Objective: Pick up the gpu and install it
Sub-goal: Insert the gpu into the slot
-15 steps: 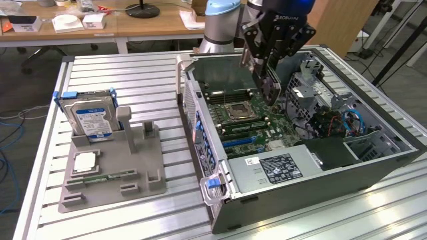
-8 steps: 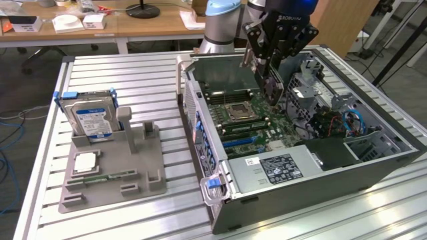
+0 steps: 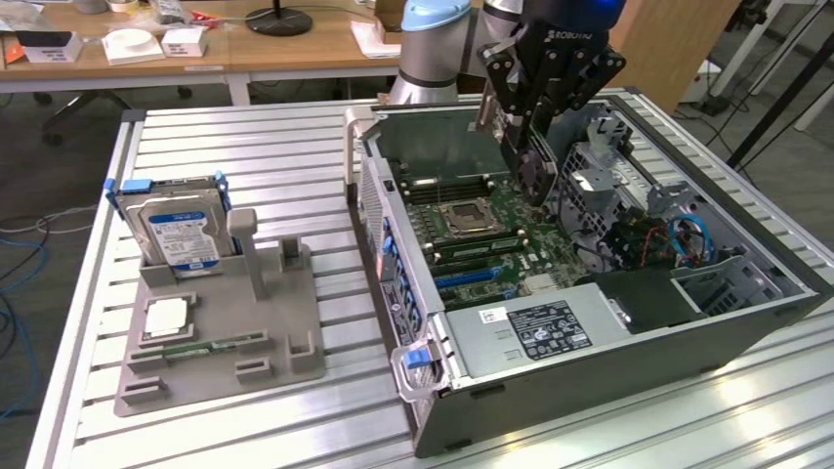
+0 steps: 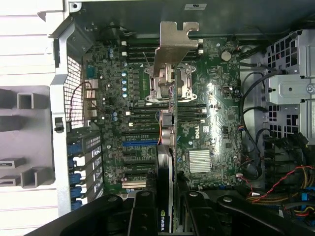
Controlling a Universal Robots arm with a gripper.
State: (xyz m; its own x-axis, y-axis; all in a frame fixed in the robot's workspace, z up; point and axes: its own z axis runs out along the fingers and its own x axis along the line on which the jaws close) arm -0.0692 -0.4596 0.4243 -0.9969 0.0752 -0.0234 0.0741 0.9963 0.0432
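My gripper (image 3: 532,147) hangs over the open computer case (image 3: 391,254), shut on the gpu (image 3: 537,174), a thin dark card held on edge above the motherboard (image 3: 470,220). In the wrist view the gpu (image 4: 166,162) runs edge-on away from my gripper (image 4: 167,209). Its silvery bracket (image 4: 174,46) is at the far end, over the CPU socket (image 4: 167,86). An NVIDIA label shows between the black fingers (image 4: 142,214). The card is above the board, apart from the blue slot (image 4: 140,144) and the black slots beside it.
A grey fixture (image 3: 280,337) on the exterior view's left holds a hard drive (image 3: 176,230) with a blue-white label, a CPU (image 3: 167,318) and a green RAM stick (image 3: 215,344). Drive cages and red and blue cables (image 3: 678,239) fill the case's right side.
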